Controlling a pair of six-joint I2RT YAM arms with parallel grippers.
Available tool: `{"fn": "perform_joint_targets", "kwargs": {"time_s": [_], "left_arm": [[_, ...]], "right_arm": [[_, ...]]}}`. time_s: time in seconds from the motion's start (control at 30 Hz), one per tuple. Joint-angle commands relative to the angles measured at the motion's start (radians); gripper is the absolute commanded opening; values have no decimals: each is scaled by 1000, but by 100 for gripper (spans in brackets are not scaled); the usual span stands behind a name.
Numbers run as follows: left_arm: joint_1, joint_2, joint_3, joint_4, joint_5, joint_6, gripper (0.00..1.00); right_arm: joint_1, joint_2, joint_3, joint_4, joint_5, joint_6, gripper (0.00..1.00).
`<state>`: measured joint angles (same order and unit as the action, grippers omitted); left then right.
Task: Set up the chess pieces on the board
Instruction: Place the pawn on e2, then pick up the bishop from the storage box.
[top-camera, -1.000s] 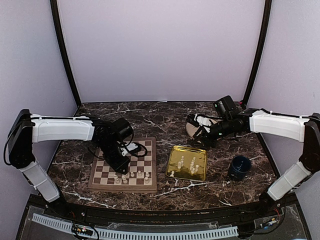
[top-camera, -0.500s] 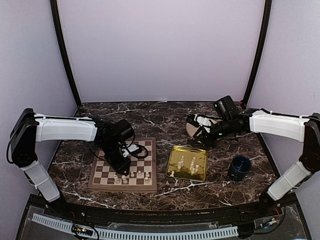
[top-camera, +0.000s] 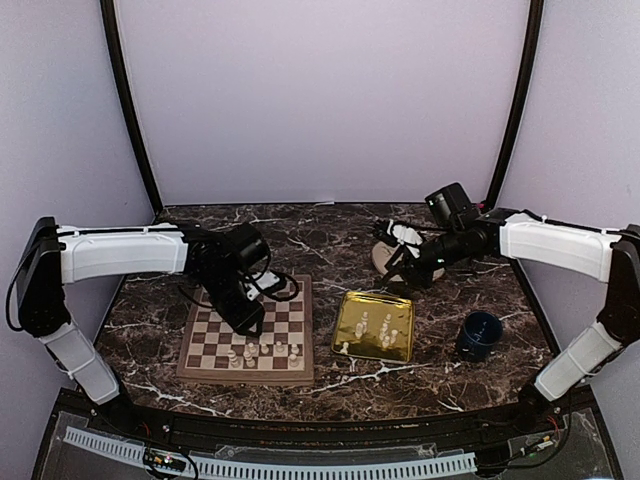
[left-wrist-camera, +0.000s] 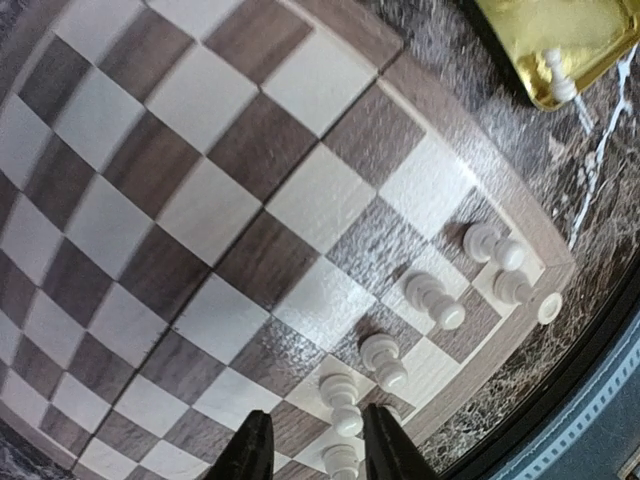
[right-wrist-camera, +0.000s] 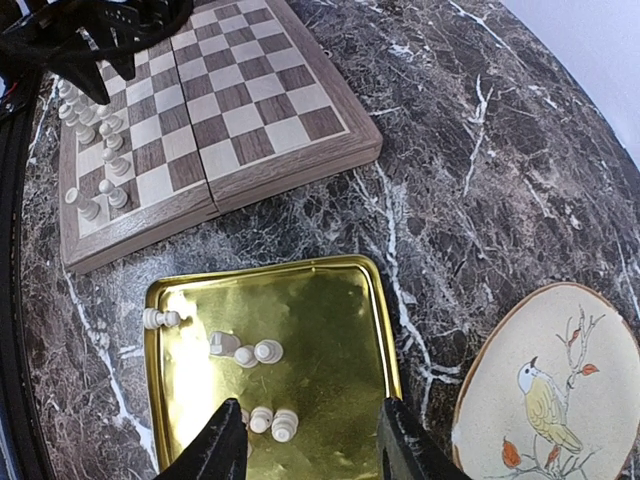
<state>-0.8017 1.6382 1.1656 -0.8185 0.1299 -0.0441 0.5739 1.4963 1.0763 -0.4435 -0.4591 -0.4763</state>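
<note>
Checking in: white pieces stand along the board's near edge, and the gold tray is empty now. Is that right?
Not quite. The tray is not empty: it holds several pieces, as the right wrist view shows. The rest stands: white pieces do line the near edge of the board.

Place: robot test cell, lab-like | Walls: plain lilac panels at 9, 12 and 3 o'clock, black poles at the corners | Worktop: dark marble-look slab with board, gold tray, blue cup | 6 o'clock: white left arm and right arm bolted at opposite ends, white slotted strip along the edge
</note>
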Motion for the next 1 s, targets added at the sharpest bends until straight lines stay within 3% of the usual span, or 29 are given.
{"fn": "perform_joint_targets", "kwargs": {"time_s": [0.0, 0.27, 0.3, 0.37, 0.53, 0.7, 0.97], "left_arm": [[-6, -84, 77, -8, -88, 38, 34], [19, -140, 87, 326, -191, 125, 36], [26, -148, 84, 382, -196, 145, 39], [51, -160, 72, 487, -194, 160, 62], [177, -206, -2, 664, 15, 50, 73], [248, -283, -132, 754, 39, 67, 68], [248, -303, -129, 710, 8, 101, 64]], "right_arm": [[-1, 12, 69, -63, 23, -19, 45], [51, 122, 185, -177, 91, -55, 41], [64, 143, 196, -191, 102, -58, 41], [96, 185, 225, -217, 137, -62, 40], [159, 307, 294, -267, 201, -48, 39], [186, 375, 324, -273, 238, -33, 41], [200, 447, 365, -311, 247, -18, 40]]}}
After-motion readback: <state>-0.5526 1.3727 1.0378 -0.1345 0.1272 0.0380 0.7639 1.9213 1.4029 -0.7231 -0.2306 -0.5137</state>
